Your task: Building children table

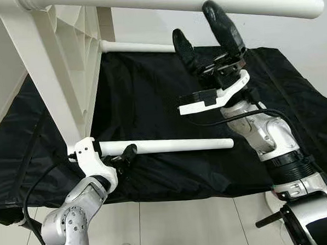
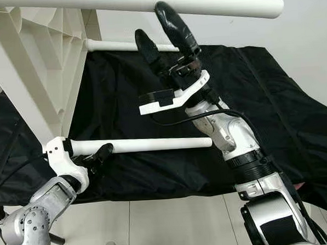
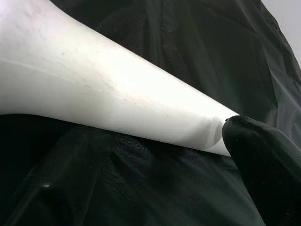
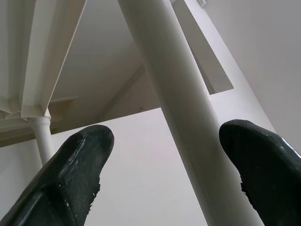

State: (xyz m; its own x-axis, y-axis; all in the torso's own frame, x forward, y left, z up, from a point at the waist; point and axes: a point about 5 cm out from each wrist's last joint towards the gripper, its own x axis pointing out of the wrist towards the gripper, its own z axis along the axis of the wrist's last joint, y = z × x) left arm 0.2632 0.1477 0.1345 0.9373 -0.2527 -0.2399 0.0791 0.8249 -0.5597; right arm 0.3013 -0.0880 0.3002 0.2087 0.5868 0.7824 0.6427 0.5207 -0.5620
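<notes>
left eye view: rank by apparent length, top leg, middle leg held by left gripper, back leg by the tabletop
1. Top leg, though it is nearest the camera.
2. Middle leg, held by the left gripper.
3. Back leg, partly hidden behind the right gripper.

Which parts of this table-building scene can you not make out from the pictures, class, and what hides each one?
- Left pincer on the lower white leg: the second finger sits behind the leg in the eye views, so the grip is unclear.
- White tabletop: cut off by the top and left edges of the eye views.
- Upper leg: whether the open right pincer touches it cannot be told.
- What lies under the black cloth: covered.
</notes>
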